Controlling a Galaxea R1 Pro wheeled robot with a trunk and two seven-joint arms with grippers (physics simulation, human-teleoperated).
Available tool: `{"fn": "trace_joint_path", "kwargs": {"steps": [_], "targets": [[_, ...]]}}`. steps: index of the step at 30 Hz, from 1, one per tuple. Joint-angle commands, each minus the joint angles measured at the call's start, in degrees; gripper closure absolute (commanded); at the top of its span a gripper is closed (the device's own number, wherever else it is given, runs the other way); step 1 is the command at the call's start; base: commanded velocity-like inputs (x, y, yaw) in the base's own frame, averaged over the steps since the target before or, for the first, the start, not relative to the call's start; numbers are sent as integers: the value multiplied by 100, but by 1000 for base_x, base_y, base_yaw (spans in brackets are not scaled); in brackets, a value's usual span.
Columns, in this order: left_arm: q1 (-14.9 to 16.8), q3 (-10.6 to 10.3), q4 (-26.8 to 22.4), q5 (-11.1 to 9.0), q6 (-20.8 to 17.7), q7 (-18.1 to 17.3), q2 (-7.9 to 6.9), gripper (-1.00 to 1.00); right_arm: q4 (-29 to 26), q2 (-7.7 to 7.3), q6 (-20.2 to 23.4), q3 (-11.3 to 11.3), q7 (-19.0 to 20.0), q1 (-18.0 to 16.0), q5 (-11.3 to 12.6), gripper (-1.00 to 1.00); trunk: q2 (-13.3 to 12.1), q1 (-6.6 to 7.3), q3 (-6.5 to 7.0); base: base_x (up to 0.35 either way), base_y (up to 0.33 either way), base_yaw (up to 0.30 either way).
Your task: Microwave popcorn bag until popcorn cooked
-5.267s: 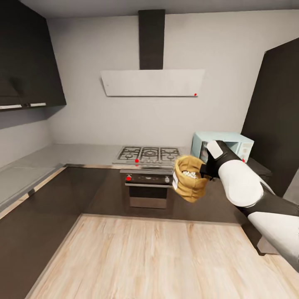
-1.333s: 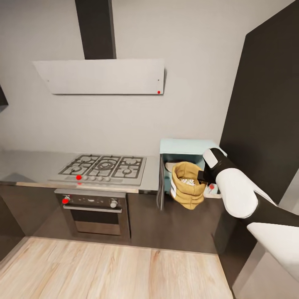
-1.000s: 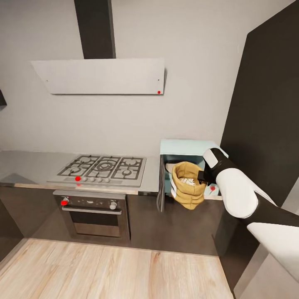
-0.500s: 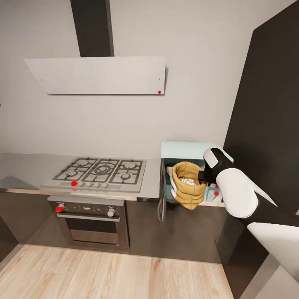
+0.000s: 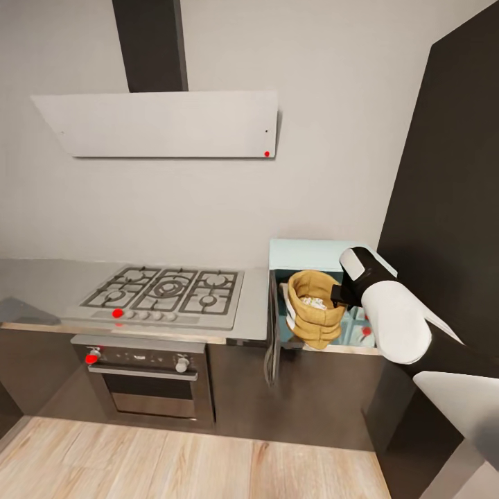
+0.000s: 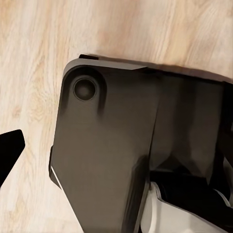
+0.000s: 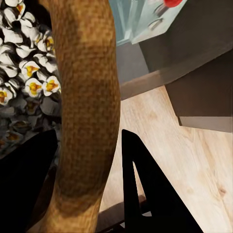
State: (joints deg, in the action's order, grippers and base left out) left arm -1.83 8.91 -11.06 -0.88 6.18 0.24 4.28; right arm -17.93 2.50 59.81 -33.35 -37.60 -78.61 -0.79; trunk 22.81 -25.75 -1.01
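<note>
The tan popcorn bag [image 5: 315, 317] hangs upright in my right gripper [image 5: 336, 296], which is shut on its rolled rim. White popcorn [image 5: 315, 302] shows inside it. The bag is level with the open mouth of the mint-white microwave [image 5: 305, 250]. The microwave door [image 5: 272, 331] is swung out to the left. The microwave stands on the grey countertop [image 5: 41, 285]. In the right wrist view the bag rim [image 7: 87, 97] runs between my black fingers [image 7: 145, 194], with popcorn [image 7: 24, 73] beside it and the microwave's knob panel [image 7: 145, 22] beyond. A dark finger tip [image 6: 8, 151] of my left gripper hangs over the floor.
A steel gas hob [image 5: 166, 294] with an oven [image 5: 145, 378] below sits left of the microwave, under a white hood [image 5: 159, 125]. A tall black cabinet [image 5: 450, 173] rises just right of the microwave. The left wrist view looks down on my dark base [image 6: 121, 155] and wood floor [image 6: 39, 48].
The camera has moved in toward the microwave. The door, already open 5.3 s ago, still stands open. The bag stays in my right gripper and sits nearer the opening.
</note>
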Motion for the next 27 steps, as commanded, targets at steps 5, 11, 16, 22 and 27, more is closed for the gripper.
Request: {"fn": "trace_joint_path", "kwargs": {"steps": [5, 11, 16, 22, 27], "targets": [[-2, 15, -10, -9, 7, 2, 3, -100, -9, -4, 19, -40, -22, -5, -1, 100, 11, -4, -11, 4, 0, 0], [-2, 15, -10, 2, 13, 2, 3, -100, -9, -4, 19, -40, -24, -5, -1, 100, 11, -4, -11, 0, 0, 0], [-15, 15, -10, 8, 15, 2, 3, -100, -9, -4, 19, -40, -24, -5, -1, 100, 11, -4, -11, 0, 0, 0], [-32, 20, -10, 15, 22, 2, 1, -100, -9, -4, 19, -40, -25, -5, -1, 100, 11, -4, -11, 0, 0, 0], [-37, 21, -10, 13, 23, 2, -3, -100, -9, -10, 19, -43, -21, -5, 2, 100, 11, -4, -11, 0, 0, 0]]}}
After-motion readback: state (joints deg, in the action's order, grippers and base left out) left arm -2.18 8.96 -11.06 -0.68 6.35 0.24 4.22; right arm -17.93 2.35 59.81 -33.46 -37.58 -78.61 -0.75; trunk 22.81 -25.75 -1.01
